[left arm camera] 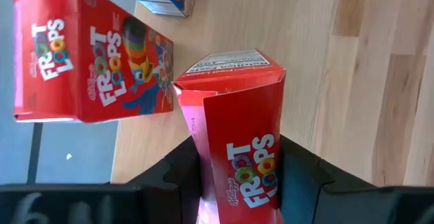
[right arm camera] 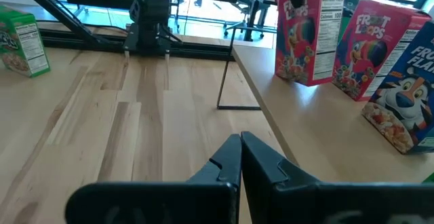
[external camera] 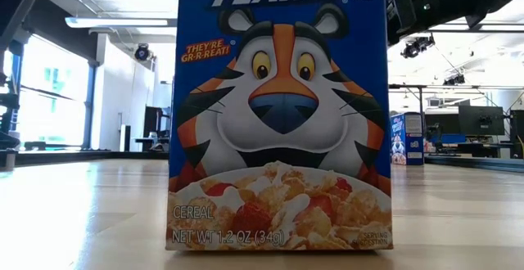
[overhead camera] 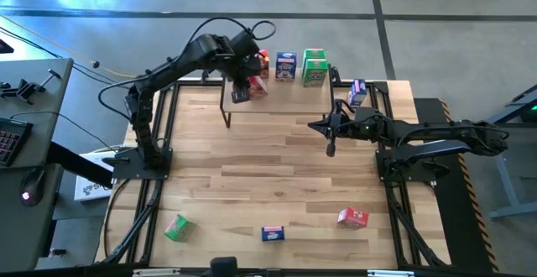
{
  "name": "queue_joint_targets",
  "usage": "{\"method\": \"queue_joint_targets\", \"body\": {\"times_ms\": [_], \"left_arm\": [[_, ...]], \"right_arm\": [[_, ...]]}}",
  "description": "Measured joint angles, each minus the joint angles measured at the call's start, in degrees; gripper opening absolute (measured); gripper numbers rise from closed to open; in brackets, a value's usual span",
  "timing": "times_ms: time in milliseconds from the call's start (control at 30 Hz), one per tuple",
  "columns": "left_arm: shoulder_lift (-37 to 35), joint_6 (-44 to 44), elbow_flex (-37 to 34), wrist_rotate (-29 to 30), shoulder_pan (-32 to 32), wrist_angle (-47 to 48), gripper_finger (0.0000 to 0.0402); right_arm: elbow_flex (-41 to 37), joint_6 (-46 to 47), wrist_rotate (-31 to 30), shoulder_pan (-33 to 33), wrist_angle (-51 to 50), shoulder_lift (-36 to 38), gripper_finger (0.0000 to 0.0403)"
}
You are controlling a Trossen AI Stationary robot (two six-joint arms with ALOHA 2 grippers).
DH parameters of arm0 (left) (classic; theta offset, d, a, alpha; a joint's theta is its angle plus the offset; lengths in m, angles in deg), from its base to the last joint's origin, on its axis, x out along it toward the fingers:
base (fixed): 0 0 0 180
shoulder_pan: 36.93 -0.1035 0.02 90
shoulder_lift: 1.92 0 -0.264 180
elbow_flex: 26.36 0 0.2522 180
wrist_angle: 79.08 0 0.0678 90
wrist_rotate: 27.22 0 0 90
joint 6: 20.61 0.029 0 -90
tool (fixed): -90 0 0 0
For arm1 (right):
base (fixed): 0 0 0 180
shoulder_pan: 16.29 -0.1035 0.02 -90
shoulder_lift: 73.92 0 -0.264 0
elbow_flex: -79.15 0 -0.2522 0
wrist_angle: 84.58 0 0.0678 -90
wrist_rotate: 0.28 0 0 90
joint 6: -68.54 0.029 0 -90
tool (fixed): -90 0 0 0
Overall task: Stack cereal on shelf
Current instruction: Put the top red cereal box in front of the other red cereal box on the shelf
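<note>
the left gripper (left arm camera: 237,183) was closed on a red froot loops box (left arm camera: 234,129) over the shelf (overhead camera: 277,101), beside another froot loops box (left arm camera: 88,54); it should be lowered upright before release. the right gripper (right arm camera: 241,157), closed and empty, waited near the shelf.

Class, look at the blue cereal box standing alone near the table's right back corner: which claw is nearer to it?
Right. The right claw is just in front of the blue box; the left claw is far across the shelf, holding a red box.
</note>
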Motion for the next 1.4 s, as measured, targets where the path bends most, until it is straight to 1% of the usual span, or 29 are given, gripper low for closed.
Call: {"method": "queue_joint_targets", "body": {"times_ms": [367,500,667,733,800,833,900,933,1000,1067,1133,1167,1233,1300,1400], "left_arm": [[0.2,-0.1,0.3,0.5,-0.3,-2.8,0.0195],[0.2,0.2,3.7,0.5,-0.7,-2.8,0.0208],[0.1,0.6,9.7,0.1,-0.6,-2.0,0.0211],[-0.9,0.9,10.7,-2.1,-0.6,-0.1,0.0210],[-2.9,1.0,10.0,-7.1,-0.6,1.5,0.0200],[-4.5,1.0,8.5,-10.0,-0.6,1.6,0.0190],[-8.6,2.7,3.9,-16.1,-0.8,0.7,0.0160],[-11.2,3.2,0.9,-18.7,-0.8,-1.2,0.0140],[-16.7,2.5,-7.0,-22.6,-0.8,-8.1,0.0101],[-22.5,-0.5,-17.1,-24.1,-0.8,-17.3,0.0062],[-28.3,-3.6,-27.8,-23.6,-0.8,-27.6,0.0025],[-31.1,-5.1,-33.1,-23.4,-0.6,-33.2,0.0013],[-36.3,-8.8,-43.2,-22.8,0.1,-44.9,0.0006],[-40.4,-12.5,-52.3,-22.8,1.2,-56.7,0.0012],[-44.0,-19.8,-63.5,-22.9,3.2,-71.3,0.0014]], "right_arm": [[0.0,-0.1,0.0,0.0,0.0,0.0,0.0000],[0.0,-0.1,0.0,0.0,0.0,0.0,0.0000],[0.0,-0.1,0.0,0.0,0.0,0.0,0.0000],[0.0,-0.1,0.0,0.0,0.0,0.0,0.0000],[0.0,-0.2,-0.3,0.0,-0.1,0.0,0.0000],[0.0,-0.2,-0.6,0.0,0.0,0.0,0.0000],[-0.5,-0.1,-2.0,-0.6,1.4,-0.3,0.0000],[-1.5,-0.3,-3.1,-1.2,3.0,-0.4,0.0000],[-3.9,-1.2,-5.1,-2.4,5.9,-0.4,0.0000],[-6.0,-1.2,-7.1,-3.5,9.7,-0.4,0.0000],[-7.7,-0.5,-8.9,-4.7,13.0,-0.3,0.0000],[-8.0,-0.1,-9.6,-5.5,13.7,-0.3,0.0000],[-8.2,-0.1,-10.8,-7.6,15.3,-0.3,0.0000],[-8.2,-0.1,-12.4,-9.6,15.9,-0.3,0.0000],[-8.2,0.5,-15.4,-12.3,16.0,-0.3,0.0000]]}}
